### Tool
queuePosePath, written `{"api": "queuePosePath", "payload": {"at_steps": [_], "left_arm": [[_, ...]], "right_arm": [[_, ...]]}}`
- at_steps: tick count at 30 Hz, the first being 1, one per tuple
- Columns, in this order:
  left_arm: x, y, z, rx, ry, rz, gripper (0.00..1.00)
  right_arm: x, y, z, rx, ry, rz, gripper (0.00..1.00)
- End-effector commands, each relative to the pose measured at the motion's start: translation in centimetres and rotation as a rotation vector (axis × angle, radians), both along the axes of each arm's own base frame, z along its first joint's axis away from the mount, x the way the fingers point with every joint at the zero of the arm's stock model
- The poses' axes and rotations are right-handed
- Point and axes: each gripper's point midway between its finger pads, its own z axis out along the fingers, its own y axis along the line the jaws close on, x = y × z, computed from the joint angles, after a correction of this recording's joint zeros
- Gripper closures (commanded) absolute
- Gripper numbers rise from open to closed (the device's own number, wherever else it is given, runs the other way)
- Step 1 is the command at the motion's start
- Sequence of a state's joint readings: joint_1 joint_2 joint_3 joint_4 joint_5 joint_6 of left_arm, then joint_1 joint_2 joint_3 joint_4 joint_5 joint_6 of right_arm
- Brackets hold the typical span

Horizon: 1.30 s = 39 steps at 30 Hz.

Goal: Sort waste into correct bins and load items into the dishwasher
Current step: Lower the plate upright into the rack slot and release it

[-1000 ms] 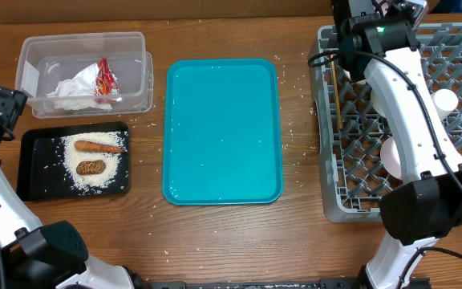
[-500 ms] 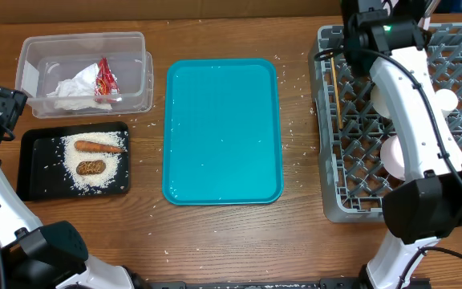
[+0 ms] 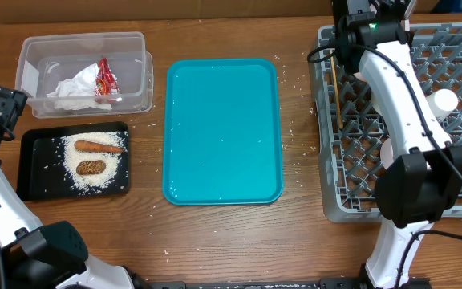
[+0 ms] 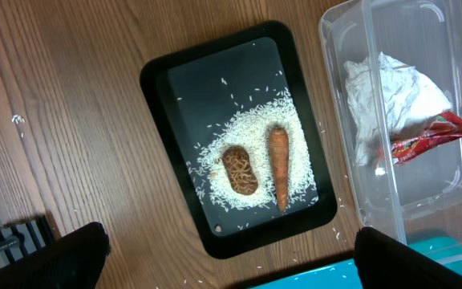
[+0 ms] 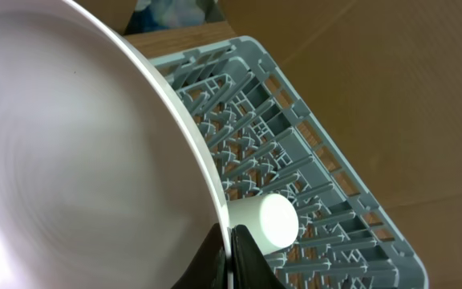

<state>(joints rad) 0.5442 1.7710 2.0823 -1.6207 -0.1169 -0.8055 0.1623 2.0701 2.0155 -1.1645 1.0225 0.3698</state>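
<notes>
Holding rice (image 4: pixel 243 132) and carrot (image 4: pixel 278 164), black tray (image 4: pixel 187 88) sits under spread left gripper (image 4: pixel 231 241); right gripper (image 5: pixel 229 253) pinches plate (image 5: pixel 70 144).

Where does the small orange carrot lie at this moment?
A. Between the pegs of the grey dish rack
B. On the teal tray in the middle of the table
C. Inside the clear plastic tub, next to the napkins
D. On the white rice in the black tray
D: the carrot lies on the rice in the black tray, as both the overhead and the left wrist views show.
</notes>
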Motion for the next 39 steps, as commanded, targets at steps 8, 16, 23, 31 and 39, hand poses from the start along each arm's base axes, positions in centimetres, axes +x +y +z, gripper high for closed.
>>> {"api": "queuePosePath", "payload": {"at_steps": [8,16,23,31,39], "left_arm": [[-0.4,0.3,1.0,0.033,-0.014,-0.006,0.00],[-0.4,0.3,1.0,0.033,-0.014,-0.006,0.00],[-0.4,0.3,1.0,0.033,-0.014,-0.006,0.00],[-0.4,0.3,1.0,0.033,-0.014,-0.006,0.00],[-0.4,0.3,1.0,0.033,-0.014,-0.006,0.00]], "right_arm": [[0.4,-0.3,-0.9,-0.015,0.086,0.046,0.96],[0.6,0.9,-2.5,0.067,0.161,0.132,0.96],[-0.2,3.4,-4.5,0.209,0.236,0.207,0.00],[-2.2,7.2,-1.5,0.506,0.175,0.257,0.00],[-5.8,12.5,7.3,0.808,0.014,0.487,0.00]]}}
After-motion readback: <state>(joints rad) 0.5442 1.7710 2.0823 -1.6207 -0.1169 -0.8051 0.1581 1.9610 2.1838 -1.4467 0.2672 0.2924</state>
